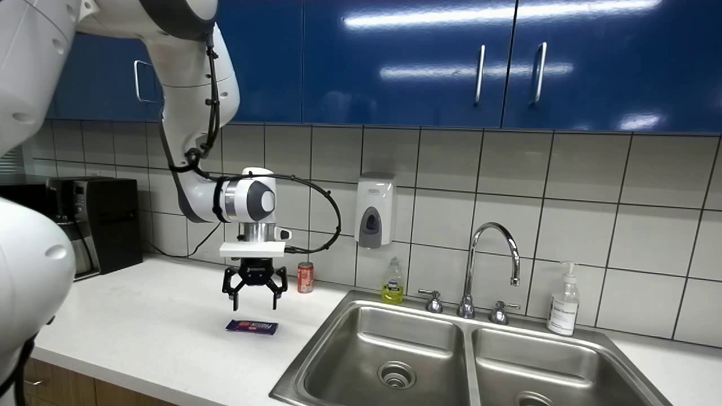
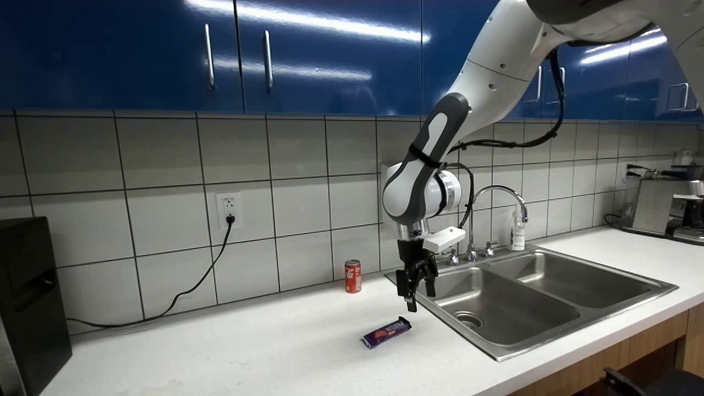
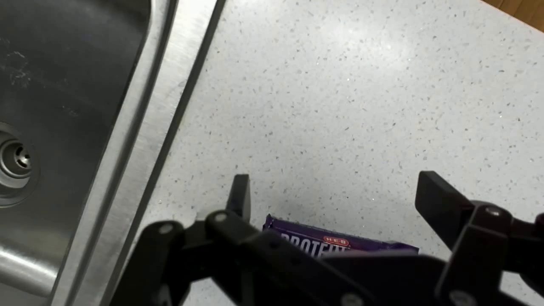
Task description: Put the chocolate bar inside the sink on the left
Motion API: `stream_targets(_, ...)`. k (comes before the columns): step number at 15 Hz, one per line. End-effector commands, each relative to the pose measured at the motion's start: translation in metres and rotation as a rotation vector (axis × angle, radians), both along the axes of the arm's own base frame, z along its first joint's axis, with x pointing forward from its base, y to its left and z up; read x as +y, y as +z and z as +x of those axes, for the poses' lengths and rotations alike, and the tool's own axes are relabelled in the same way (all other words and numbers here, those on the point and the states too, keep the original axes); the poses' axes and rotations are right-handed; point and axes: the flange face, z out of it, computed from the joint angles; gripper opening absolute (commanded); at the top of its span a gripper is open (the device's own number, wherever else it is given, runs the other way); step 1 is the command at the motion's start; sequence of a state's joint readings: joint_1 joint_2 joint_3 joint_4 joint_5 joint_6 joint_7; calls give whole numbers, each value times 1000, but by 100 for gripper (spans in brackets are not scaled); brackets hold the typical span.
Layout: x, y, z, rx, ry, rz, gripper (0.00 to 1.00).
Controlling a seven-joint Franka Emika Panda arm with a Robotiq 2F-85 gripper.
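The chocolate bar, a purple wrapped protein bar (image 1: 251, 327), lies flat on the white counter; it also shows in an exterior view (image 2: 386, 332) and in the wrist view (image 3: 335, 240), its lower part hidden there by the gripper. My gripper is open and empty above the bar, apart from it, in both exterior views (image 1: 255, 307) (image 2: 421, 302). In the wrist view its fingertips (image 3: 333, 187) are wide apart. The left sink basin (image 1: 350, 361) is steel with a drain and stands beside the bar; it shows also in an exterior view (image 2: 517, 316) and the wrist view (image 3: 63, 102).
A red can (image 1: 305, 277) stands near the tiled wall behind the gripper. A yellow soap bottle (image 1: 393, 283), the faucet (image 1: 469, 270) and a pump bottle (image 1: 564, 307) line the sink's back rim. The right basin (image 1: 541, 361) adjoins the left. A black machine (image 1: 113, 223) stands at far left.
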State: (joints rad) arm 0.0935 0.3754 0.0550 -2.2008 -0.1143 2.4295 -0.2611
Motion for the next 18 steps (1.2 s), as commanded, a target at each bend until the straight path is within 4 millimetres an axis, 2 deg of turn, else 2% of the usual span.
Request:
stream_targets(1, -3, -3, 5, -2, -12, -5, 100)
stream_targets(7, 5, -18, 21, -8, -31, -13, 100)
stream_targets(18, 40, -42, 47, -12, -16, -37, 100)
